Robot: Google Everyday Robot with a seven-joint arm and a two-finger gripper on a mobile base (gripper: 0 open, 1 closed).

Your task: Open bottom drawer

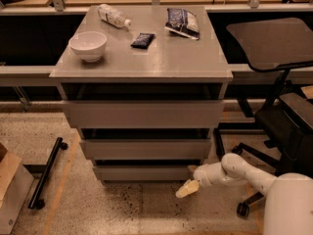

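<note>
Grey cabinet (pixel 142 62) square ahead, three fronts stacked; the bottom drawer (pixel 146 172) sits lowest, just above the floor, its long axis running left to right, not yet pulled out by the look of it; the white arm (pixel 234 169) reaches in low from the right; the gripper (pixel 188 188) hangs just beside the drawer's lower right corner, so the front lies up and to its left; it is wide open.
</note>
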